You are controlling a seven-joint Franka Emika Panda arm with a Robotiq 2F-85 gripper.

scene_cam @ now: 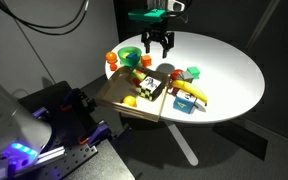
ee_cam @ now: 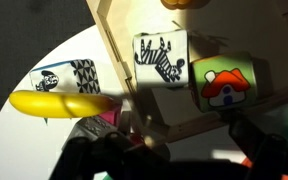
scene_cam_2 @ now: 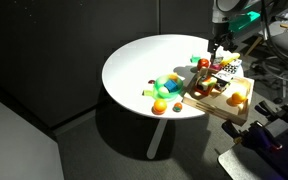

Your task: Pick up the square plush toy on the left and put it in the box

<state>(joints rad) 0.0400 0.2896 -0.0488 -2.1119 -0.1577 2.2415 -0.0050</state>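
Note:
The square plush toy [ee_cam: 161, 58], a black-and-white striped cube, lies inside the light wooden box [ee_cam: 119, 70] next to a red-and-green house cube [ee_cam: 229, 82]. My gripper [ee_cam: 184, 142] hangs above the box with its dark jaws open and empty. In both exterior views the gripper [scene_cam: 156, 48] [scene_cam_2: 214, 52] is above the far end of the box [scene_cam: 112, 98] [scene_cam_2: 206, 102].
A second black-and-white patterned cube [ee_cam: 69, 78] and a yellow banana [ee_cam: 59, 103] lie on the white table just outside the box wall. A green bowl [scene_cam: 129, 55] and several small colourful toys stand round the box. The box overhangs the table edge.

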